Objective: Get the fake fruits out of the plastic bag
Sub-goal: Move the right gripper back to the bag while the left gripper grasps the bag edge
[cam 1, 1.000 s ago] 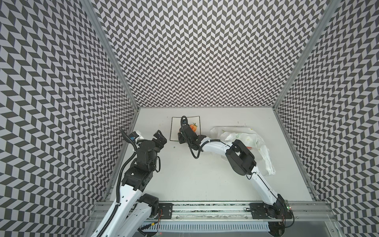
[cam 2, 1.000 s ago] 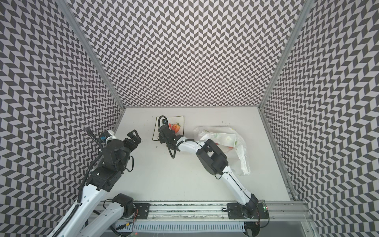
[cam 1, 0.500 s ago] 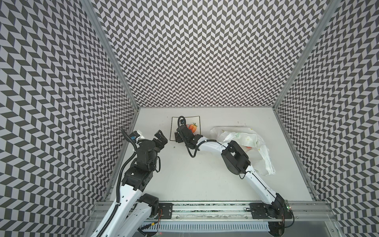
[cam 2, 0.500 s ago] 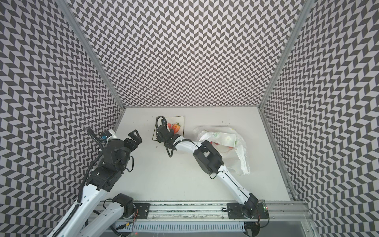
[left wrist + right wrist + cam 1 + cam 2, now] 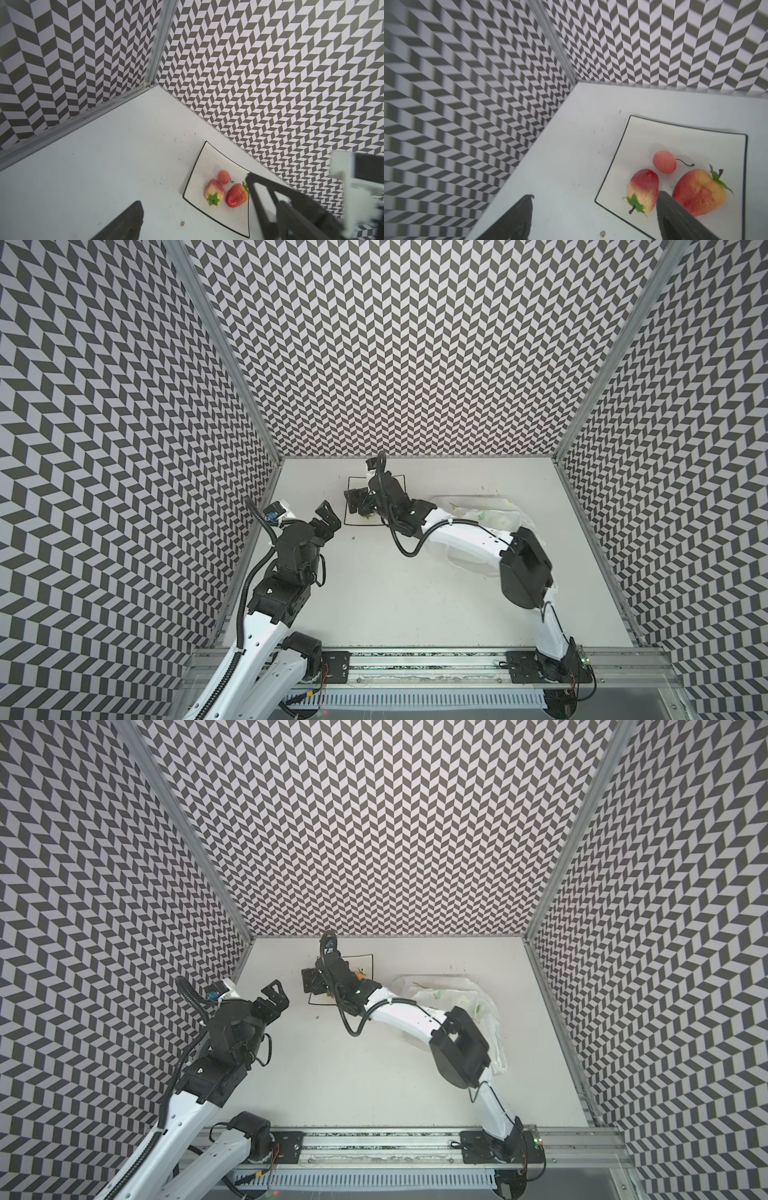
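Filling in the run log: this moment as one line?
right gripper: open, raised above plate | plate: two strawberries, cherry | left gripper: open, empty | plastic bag: beside plate

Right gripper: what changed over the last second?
Right gripper shifted left in both top views over the plate and now stands open, empty; the strawberries lie well below the fingers. Left gripper, open, and the plastic bag stayed put.

Two red-yellow strawberries point(image 5: 642, 191) and a pink cherry point(image 5: 664, 162) lie loose on the plate point(image 5: 654, 133); crinkly white bag point(image 5: 457, 998) sits crumpled on the counter point(image 5: 353, 1073) nearby.
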